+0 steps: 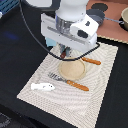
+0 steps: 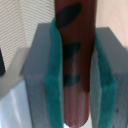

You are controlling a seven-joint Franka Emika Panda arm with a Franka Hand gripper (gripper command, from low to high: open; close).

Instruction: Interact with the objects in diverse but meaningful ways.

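Gripper [image 2: 73, 75] pads [image 2: 54, 85] close on both sides of the dark-brown stick [image 2: 75, 60], which we see lying roughly level between them. We find the arm above the tan plate [image 1: 72, 69] on the striped placemat [image 1: 100, 95].

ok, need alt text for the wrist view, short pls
Close-up of the gripper with a dark reddish-brown stick, marked with dark oval spots, lying between its two grey fingers, whose teal pads press against the stick's sides. A pale striped surface shows blurred behind.
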